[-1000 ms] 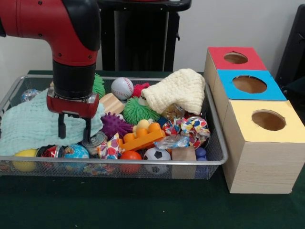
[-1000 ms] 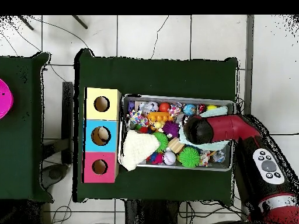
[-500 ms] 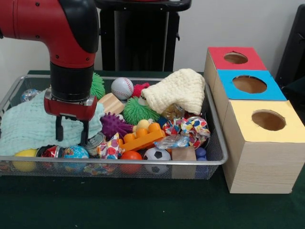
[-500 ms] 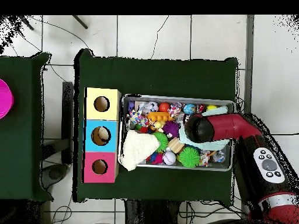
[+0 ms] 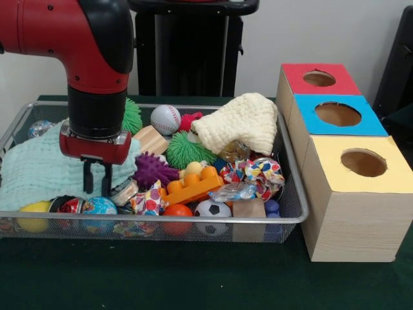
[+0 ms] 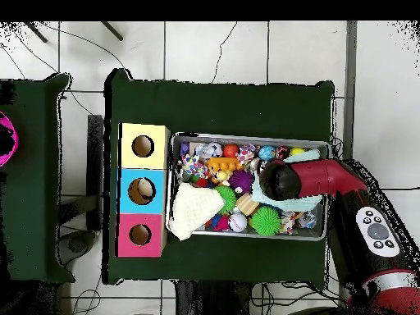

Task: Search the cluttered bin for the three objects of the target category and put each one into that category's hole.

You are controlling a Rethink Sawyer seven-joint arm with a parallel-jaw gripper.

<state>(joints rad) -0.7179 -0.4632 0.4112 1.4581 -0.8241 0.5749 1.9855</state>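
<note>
1. Pincer (image 5: 95,182): fingers drawn narrow, close together, nothing visibly held, above the pale green cloth (image 5: 39,171) at the left of the wire bin (image 5: 293,210).
2. Small tin can (image 5: 124,192): tilted, just right of the fingertips.
3. Purple spiky ball (image 5: 155,169): right of the can.
4. Three-hole box (image 5: 345,161): on the green surface (image 5: 193,278), right of the bin.

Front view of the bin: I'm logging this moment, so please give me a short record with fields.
container: wire mesh bin, cluttered with toys and cloths
gripper: fingers close together, low over the mint green cloth
near fingers: small metal tin, globe-print ball
targets: wooden box with red, blue, yellow holed tops
</note>
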